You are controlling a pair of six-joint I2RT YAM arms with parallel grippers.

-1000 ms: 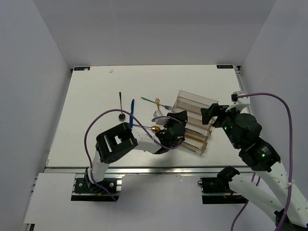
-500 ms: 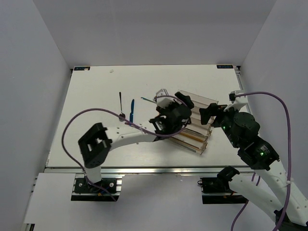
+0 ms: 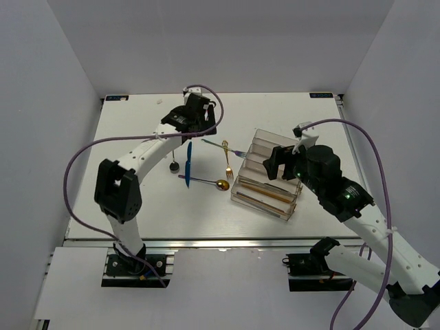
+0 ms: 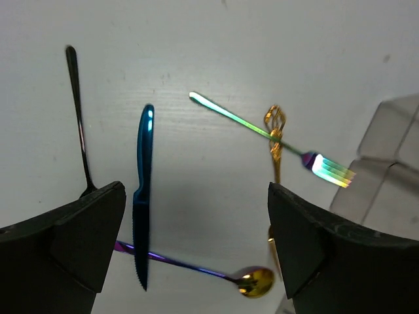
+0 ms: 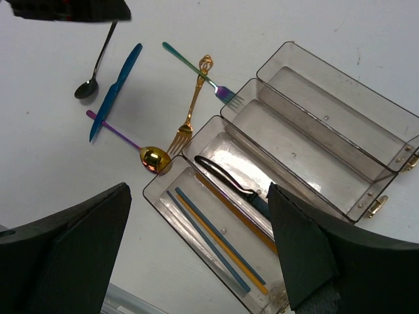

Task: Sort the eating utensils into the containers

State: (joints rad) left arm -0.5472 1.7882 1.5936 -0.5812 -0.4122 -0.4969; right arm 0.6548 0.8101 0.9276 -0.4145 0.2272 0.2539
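The left pincer (image 4: 196,222) hung over the loose cutlery on the white table (image 3: 137,199). Its two black fingers were spread wide, with nothing between them. The right pincer (image 5: 196,216) was spread wide and empty too, up above the clear plastic tray with long slots (image 5: 327,85).

The thing that mattered most, I think, was the shiny blue knife (image 4: 143,196). It lay flat on the table below the left pincer, closer to its left finger. Its long side ran from the far edge of the table toward the near edge. The two fingers stood one on each side of that line, so they could pinch it across the thin way. The left arm was much nearer to it than the right arm.

Five pieces lay loose on the table:
- one blue knife
- one thin black spoon (image 4: 77,118)
- one rainbow fork (image 4: 262,129)
- one gold fork (image 4: 275,154), crossing the rainbow one
- one gold spoon with a purple handle (image 4: 196,268)

In the tray I counted about four slots. One held a black knife (image 5: 232,183). The nearest held thin chopsticks (image 5: 216,245), too thin to count well. Two slots were bare.
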